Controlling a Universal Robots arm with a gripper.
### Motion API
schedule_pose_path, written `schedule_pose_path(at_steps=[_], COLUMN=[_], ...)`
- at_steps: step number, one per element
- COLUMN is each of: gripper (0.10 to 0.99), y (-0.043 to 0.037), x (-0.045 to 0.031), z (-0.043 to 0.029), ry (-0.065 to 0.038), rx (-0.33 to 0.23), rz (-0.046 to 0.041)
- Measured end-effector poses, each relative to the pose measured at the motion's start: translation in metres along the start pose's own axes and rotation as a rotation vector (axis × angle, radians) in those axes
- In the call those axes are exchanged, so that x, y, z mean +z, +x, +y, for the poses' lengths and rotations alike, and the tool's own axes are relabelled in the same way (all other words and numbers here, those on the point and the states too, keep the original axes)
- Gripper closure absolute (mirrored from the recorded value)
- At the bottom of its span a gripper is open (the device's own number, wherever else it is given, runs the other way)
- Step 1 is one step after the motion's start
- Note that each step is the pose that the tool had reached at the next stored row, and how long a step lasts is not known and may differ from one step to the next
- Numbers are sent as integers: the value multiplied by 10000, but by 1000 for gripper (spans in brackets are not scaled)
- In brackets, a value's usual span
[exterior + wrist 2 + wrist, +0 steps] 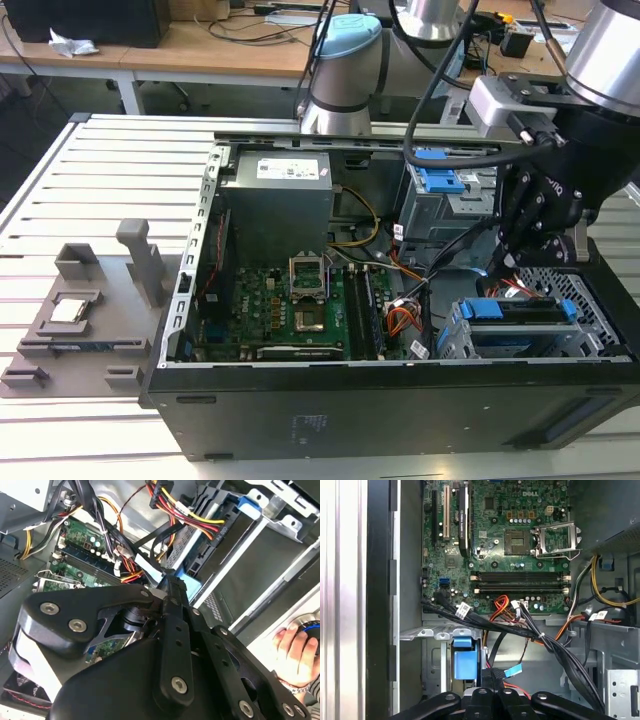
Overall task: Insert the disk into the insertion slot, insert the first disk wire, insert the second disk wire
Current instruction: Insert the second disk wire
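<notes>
Blue-framed, the disk point(520, 312) sits inside the insertion slot point(598, 290); the tool point(492, 694) pinches a black wire point(495, 675) near it, probably for plugging.

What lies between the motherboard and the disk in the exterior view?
In the exterior view, a bundle of orange and red wires lies there, near the disk.

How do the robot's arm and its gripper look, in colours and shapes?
The arm is made of silver tubes with a pale blue cap on a rounded joint; black cables hang along it. A light grey box sits at the wrist. The gripper is matte black, with silver screw heads.
</notes>
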State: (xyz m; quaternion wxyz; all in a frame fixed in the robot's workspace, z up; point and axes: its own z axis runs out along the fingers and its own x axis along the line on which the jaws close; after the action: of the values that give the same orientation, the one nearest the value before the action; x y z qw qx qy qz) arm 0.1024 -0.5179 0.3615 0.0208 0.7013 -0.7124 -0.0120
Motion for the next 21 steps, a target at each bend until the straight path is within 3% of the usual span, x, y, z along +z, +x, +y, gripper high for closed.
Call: schedule_pose_path(at_steps=[10,11,13,16,21], gripper=[973,851,725,725,725], y=[-1,-1,-1,-3,-62], x=[3,2,3,4,13], z=[15,15,17,35,142], ry=[0,0,0,0,1], rx=[1,0,0,0,-61], rz=[0,0,-1,0,18])
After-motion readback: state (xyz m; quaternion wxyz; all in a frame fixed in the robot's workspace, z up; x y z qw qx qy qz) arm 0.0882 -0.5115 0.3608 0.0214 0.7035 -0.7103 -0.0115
